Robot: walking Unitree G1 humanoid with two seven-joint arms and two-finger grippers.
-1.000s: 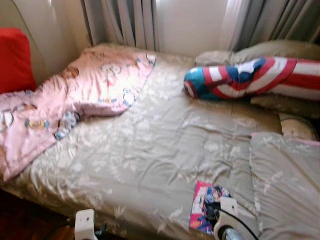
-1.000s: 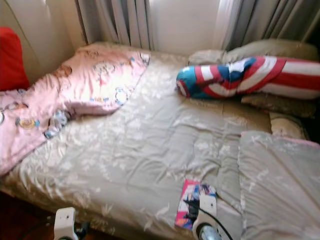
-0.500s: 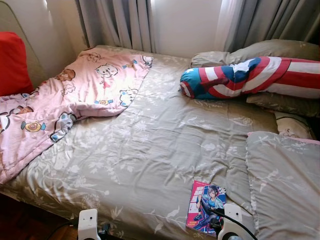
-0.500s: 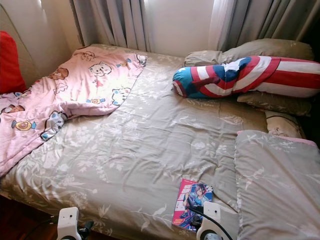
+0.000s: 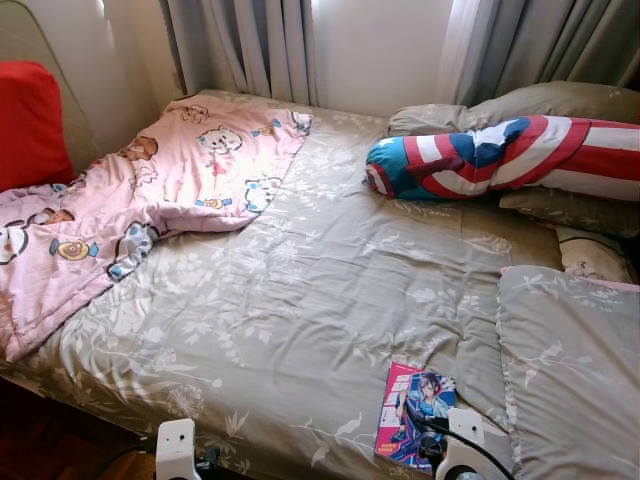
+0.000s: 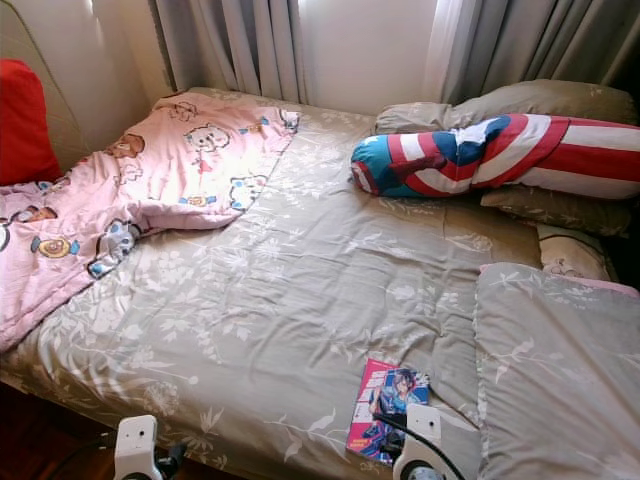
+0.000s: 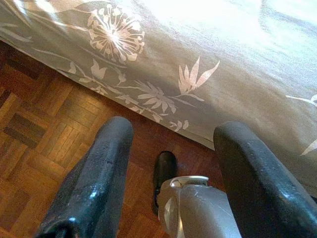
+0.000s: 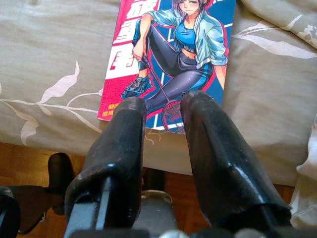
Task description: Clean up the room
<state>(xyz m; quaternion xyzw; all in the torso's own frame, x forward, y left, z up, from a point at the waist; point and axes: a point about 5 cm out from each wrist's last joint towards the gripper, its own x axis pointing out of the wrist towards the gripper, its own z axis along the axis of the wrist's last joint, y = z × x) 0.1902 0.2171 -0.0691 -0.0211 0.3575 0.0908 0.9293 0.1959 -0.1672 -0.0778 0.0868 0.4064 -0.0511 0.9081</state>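
Found the comic book (image 5: 413, 417) flat and face up on the grey flowered bed cover (image 5: 300, 280), close to the near edge of the bed, just beside a folded grey quilt (image 5: 570, 370). Judged it the most loose thing on the bed, so probably the first piece to pick up.

Saw the right gripper (image 8: 161, 106) just before the book's lower edge, pointing at it from the bedside, fingers a little apart with a narrow gap and nothing between them. Took this as a pose ready to slide onto the cover, since a thin book lying flat gives little to pinch except at its edge.

Noted the left gripper (image 7: 171, 131) lower, over the wooden floor (image 7: 39, 124) beside the hanging bed cover, fingers wide apart and empty; seemed idle.

Farther away, observed a pink cartoon blanket (image 5: 150, 200) rumpled over the left side of the bed, against a red cushion (image 5: 30, 120). Observed also a striped bolster (image 5: 500, 155) lying across the grey pillows (image 5: 560, 100) at the far right, under the curtains (image 5: 250, 45). Guessed the blanket needs folding later.
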